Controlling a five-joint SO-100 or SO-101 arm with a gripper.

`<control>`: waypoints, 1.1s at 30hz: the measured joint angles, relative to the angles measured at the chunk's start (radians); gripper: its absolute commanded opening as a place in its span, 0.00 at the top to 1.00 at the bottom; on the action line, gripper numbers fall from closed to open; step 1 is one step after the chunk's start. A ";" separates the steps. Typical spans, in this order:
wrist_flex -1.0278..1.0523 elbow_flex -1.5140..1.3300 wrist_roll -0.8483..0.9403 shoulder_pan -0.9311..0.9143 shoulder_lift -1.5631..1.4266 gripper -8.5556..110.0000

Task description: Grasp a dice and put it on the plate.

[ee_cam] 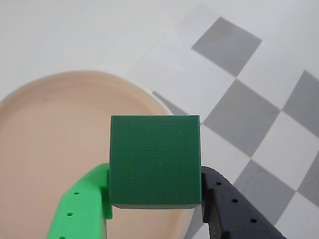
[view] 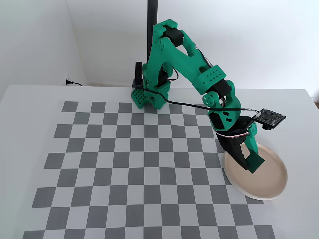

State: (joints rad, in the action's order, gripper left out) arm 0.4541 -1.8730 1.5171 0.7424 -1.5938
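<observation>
The dice (ee_cam: 155, 160) is a plain dark green cube held between a bright green finger (ee_cam: 82, 206) and a black finger (ee_cam: 234, 209). My gripper (ee_cam: 155, 194) is shut on the dice, which hangs above the round beige-pink plate (ee_cam: 45, 149). In the fixed view the gripper (view: 250, 163) hovers over the plate's (view: 271, 186) left half with the dice (view: 255, 163) at its tip, at the right end of the checkerboard.
The grey and white checkerboard mat (view: 124, 159) covers the table left of the plate. The green arm's base (view: 149, 94) stands at the back beside a black pole (view: 152, 25). A white wall runs behind the table.
</observation>
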 measured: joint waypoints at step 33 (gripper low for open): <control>0.054 0.261 -0.025 0.126 0.387 0.76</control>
State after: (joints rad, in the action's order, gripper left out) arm 0.5077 -1.6122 1.4926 0.8682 -1.2072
